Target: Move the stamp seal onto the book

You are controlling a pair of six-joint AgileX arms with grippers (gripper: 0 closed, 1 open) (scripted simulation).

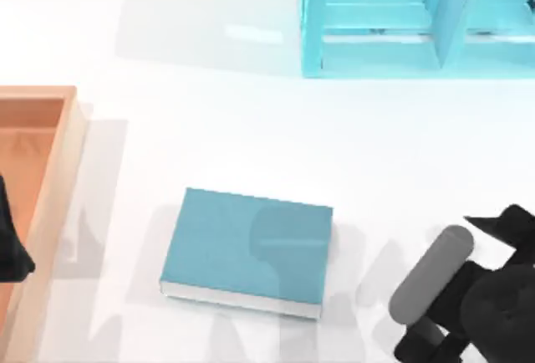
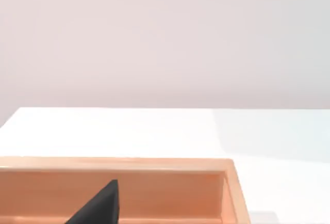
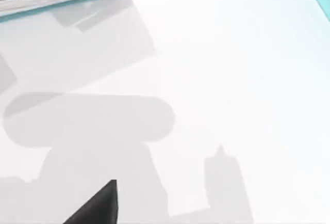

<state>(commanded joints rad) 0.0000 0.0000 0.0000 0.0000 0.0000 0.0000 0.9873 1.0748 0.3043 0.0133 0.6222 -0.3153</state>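
The book (image 1: pixel 248 246) lies flat on the table (image 1: pixel 209 129), in the lower middle of the top view. A wooden tray (image 1: pixel 58 179) sits at the left edge of the frame, well apart from the book. A shelf unit (image 1: pixel 410 20) stands at the upper right of the frame, behind the book and far from it. The right arm (image 1: pixel 468 296) is at the lower right corner, beside the book but apart from it. The left arm (image 1: pixel 10 246) is at the left edge, over the tray.
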